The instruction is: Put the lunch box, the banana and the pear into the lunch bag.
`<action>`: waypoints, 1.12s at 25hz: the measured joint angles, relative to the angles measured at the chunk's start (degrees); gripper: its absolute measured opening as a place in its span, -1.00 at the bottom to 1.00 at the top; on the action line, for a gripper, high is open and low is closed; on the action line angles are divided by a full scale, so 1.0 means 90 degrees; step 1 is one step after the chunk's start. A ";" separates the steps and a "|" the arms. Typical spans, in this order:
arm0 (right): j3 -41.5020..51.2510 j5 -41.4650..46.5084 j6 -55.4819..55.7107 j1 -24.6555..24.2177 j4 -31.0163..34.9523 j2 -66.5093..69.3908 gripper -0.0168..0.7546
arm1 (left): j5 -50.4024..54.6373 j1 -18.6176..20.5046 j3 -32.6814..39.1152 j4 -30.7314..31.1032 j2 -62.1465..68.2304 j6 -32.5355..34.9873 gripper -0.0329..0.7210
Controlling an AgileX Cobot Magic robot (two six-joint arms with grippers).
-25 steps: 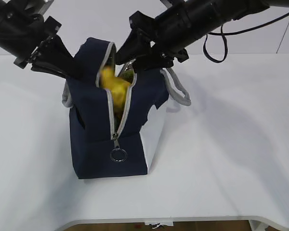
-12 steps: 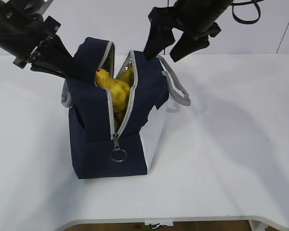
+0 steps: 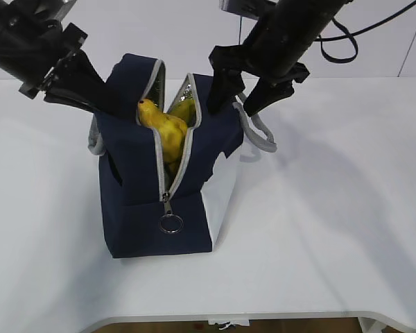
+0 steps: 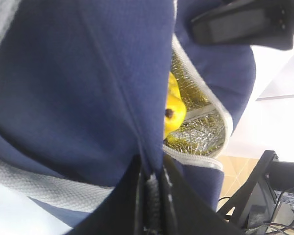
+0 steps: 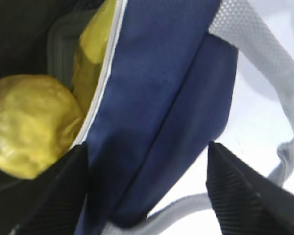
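Right pincer (image 3: 244,97) spread (empty) above lunch bag (image 3: 135,208), pear (image 3: 163,128) inside.

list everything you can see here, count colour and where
lunch bag: one, navy with white side panel, upright mid-table, zipper open
ring pull: one, grey, at zipper's foot, bag front
handles: grey, on both sides of bag
pear: one, yellow, poking out of bag opening
table: one, white, under bag
left end effector: one, black, shut on bag's left flap
right end effector: one, black, open, straddling bag's right wall
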 joint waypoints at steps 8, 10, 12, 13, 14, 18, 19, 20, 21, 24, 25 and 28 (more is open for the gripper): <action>-0.0117 0.0165 0.0014 -0.0012 0.0002 0.0087 -0.39 | 0.0000 0.0000 0.0000 -0.0013 0.0000 0.0000 -0.88; -0.0285 0.0240 0.0014 -0.0012 -0.0027 0.0087 -0.80 | 0.0000 0.0000 0.0000 -0.0159 0.0000 0.0000 -0.88; -0.0528 0.0283 0.0026 -0.0012 -0.0058 0.0087 -0.92 | 0.0000 0.0000 0.0000 -0.0340 -0.0023 0.0000 -0.88; -0.0697 0.0293 0.0078 -0.0012 -0.0096 0.0087 -0.93 | 0.0000 0.0000 0.0000 -0.0481 -0.0024 0.0000 -0.88; -0.0799 0.0297 0.0144 -0.0012 -0.0176 0.0087 -0.94 | 0.0000 0.0000 0.0000 -0.0688 -0.0067 0.0000 -0.88; -0.0914 0.0392 0.0539 -0.0012 -0.0876 -0.0176 -0.94 | 0.0000 0.0000 0.0000 -0.1398 -0.0147 -0.0010 -0.88; -0.0914 0.0425 0.0611 -0.0012 -0.1047 -0.0277 -0.94 | -0.0012 0.0000 0.0000 -0.1531 -0.0147 -0.0010 -0.88; -0.0914 0.0439 0.0655 -0.0012 -0.1153 -0.0388 -0.94 | -0.0026 -0.0013 0.0000 -0.1563 -0.0147 -0.0010 -0.88; -0.0914 0.0439 0.0683 -0.0012 -0.1223 -0.0505 -0.95 | -0.0070 -0.0063 0.0000 -0.1580 -0.0147 -0.0010 -0.88; -0.0914 0.0465 0.0709 -0.0025 -0.1310 -0.0810 -0.95 | -0.0130 -0.0276 0.0000 -0.1785 -0.0104 0.0114 -0.88; -0.0896 0.0476 0.0726 -0.0025 -0.1339 -0.0902 -0.95 | -0.0139 -0.0359 0.0000 -0.1873 -0.0076 0.0195 -0.88; -0.0717 0.0504 0.0807 -0.0025 -0.1377 -0.1057 -0.95 | -0.0144 -0.0605 0.0000 -0.2072 -0.0005 0.0389 -0.88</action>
